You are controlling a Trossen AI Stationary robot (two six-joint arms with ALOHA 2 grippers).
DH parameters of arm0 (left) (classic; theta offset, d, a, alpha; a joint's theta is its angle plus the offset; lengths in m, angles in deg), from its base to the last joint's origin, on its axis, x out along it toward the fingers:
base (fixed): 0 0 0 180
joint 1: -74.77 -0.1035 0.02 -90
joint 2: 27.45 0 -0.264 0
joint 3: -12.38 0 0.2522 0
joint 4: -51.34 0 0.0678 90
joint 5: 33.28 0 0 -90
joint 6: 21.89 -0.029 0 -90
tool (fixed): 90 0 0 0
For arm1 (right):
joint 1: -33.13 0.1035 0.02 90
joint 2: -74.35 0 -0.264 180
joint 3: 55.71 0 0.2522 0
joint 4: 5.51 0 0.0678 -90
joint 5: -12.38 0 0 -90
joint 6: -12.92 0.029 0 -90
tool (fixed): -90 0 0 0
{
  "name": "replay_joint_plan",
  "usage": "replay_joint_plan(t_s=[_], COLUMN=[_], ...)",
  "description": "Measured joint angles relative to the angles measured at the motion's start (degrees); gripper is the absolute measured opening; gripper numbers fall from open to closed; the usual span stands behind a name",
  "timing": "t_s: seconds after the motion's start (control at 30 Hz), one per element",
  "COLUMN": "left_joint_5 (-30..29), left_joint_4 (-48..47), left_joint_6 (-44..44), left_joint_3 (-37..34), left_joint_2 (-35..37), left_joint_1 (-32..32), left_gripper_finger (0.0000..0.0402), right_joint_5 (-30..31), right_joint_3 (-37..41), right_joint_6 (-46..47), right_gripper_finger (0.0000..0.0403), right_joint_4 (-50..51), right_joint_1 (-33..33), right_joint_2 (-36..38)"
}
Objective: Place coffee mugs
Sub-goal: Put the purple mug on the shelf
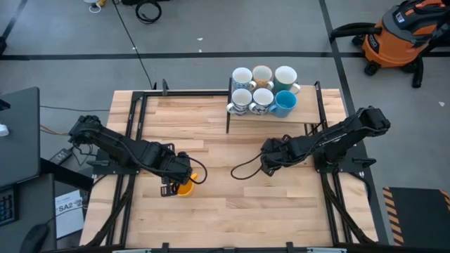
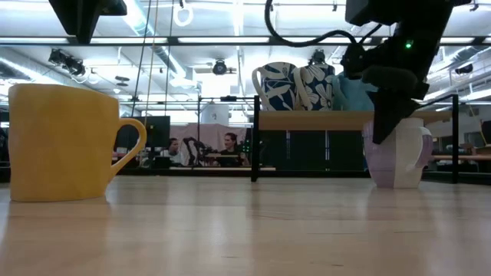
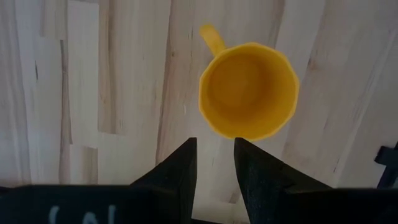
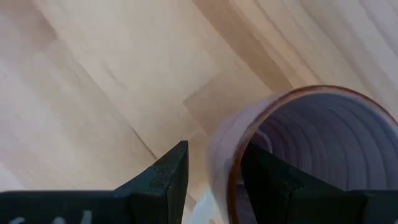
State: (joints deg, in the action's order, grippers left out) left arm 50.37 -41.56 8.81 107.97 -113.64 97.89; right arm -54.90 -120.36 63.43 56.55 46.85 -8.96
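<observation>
Gleaming ridged purple mug (image 4: pixel 311 155) — faceted yellow mug (image 3: pixel 249 90)

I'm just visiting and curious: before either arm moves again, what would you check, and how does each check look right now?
1. Yellow mug upright on the table: ok.
2. Left gripper holding nothing, fingers narrowly apart short of the yellow mug: ok.
3. Right gripper astride the purple mug rim, one finger inside: ok.
4. Firm grip on the purple mug: cannot tell.
5. Six mugs already on the shelf; spare room: cannot tell.
</observation>
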Motion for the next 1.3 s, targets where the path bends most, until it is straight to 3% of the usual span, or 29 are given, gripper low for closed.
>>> replay_joint_plan(t_s=[0.53,0.93,1.3], left_joint_5=[0.0,0.02,0.0], left_joint_4=[0.03,0.03,0.05], left_joint_6=[0.02,0.02,0.04], left_joint_3=[0.0,0.0,0.0], left_joint_2=[0.0,0.0,0.02], left_joint_1=[0.0,0.0,0.0], left_gripper_finger=[0.0114,0.0114,0.0114], right_joint_5=[0.15,-2.37,-8.6], right_joint_3=[0.0,-0.05,-1.07], right_joint_6=[11.53,9.16,0.55], right_gripper_finger=[0.0121,0.0028,0.0026], right_joint_4=[-0.12,-0.09,3.7], right_joint_1=[-2.74,-2.87,-2.95], right_joint_2=[0.0,0.07,1.74])
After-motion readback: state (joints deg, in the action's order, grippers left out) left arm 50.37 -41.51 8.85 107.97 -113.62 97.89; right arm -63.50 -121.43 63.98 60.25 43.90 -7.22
